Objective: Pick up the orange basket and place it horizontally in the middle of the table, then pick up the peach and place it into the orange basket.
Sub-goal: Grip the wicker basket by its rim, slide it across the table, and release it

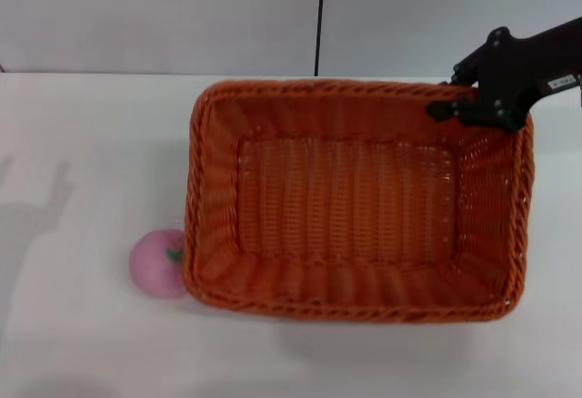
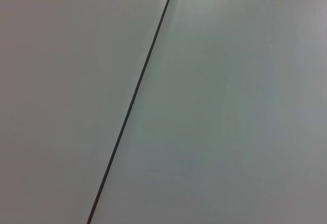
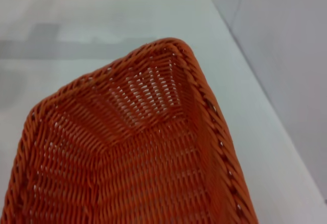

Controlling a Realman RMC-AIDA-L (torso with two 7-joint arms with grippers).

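The orange basket is held tilted lengthwise across the middle of the white table, its far side raised, its opening facing up and nothing inside it. My right gripper is at the basket's far right corner, shut on the braided rim. A soft shadow lies under the basket's near edge. The right wrist view looks down into the woven inside of the basket. The pink peach sits on the table against the basket's near left corner. My left gripper is out of view; its wrist view shows only a wall.
A grey wall with a dark vertical seam stands behind the table. The same kind of seam crosses the left wrist view. The table's edge and a wall beyond it show in the right wrist view.
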